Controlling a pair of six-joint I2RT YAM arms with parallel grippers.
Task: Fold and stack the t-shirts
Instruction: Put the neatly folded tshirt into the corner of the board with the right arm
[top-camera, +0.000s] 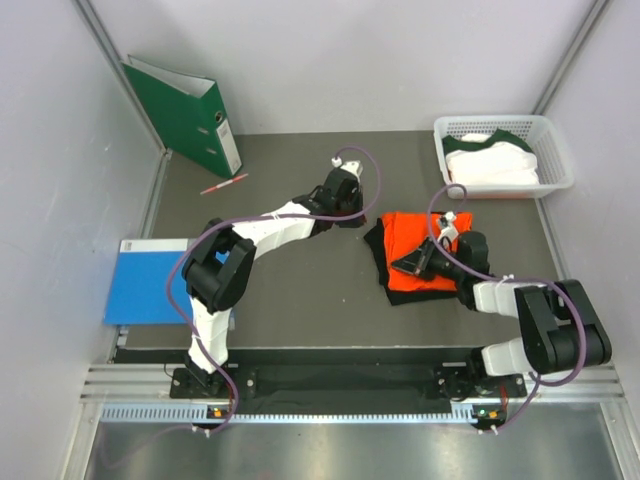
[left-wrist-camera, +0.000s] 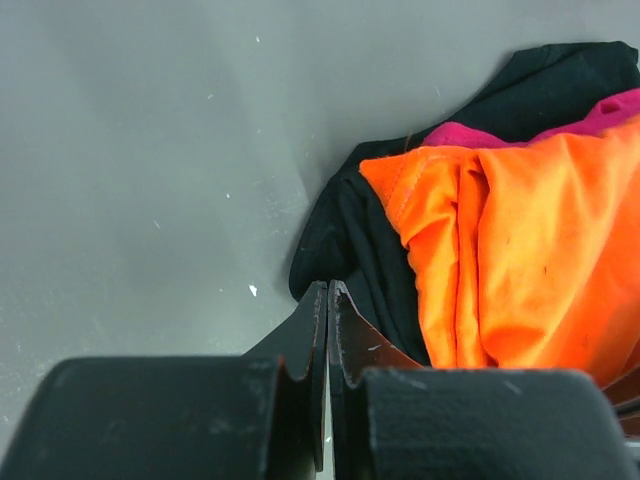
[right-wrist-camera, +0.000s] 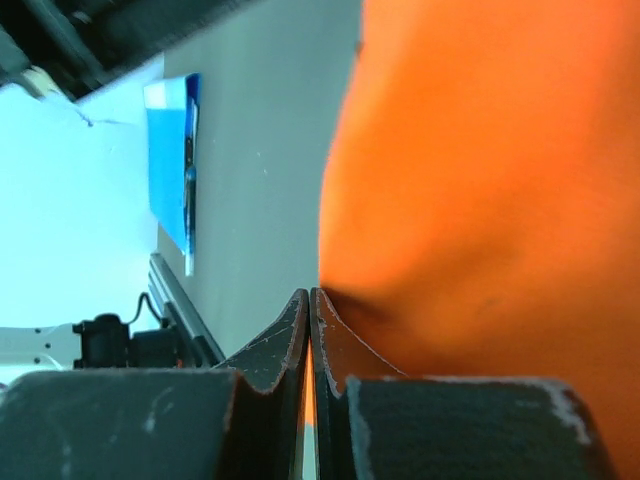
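The right gripper (right-wrist-camera: 309, 295) has its jaws pressed together with a sliver of orange between them, so it seems to pinch an edge of the orange t-shirt (right-wrist-camera: 480, 180). The left gripper (left-wrist-camera: 328, 292) has its jaws closed too, tips in the air just short of the black t-shirt (left-wrist-camera: 365, 250); no cloth is caught. Orange lies over the magenta t-shirt (left-wrist-camera: 610, 108) and the black one, centre right in the overhead frame. Lift only the orange layer, low over the tabletop (left-wrist-camera: 150, 150), without dragging the pile.
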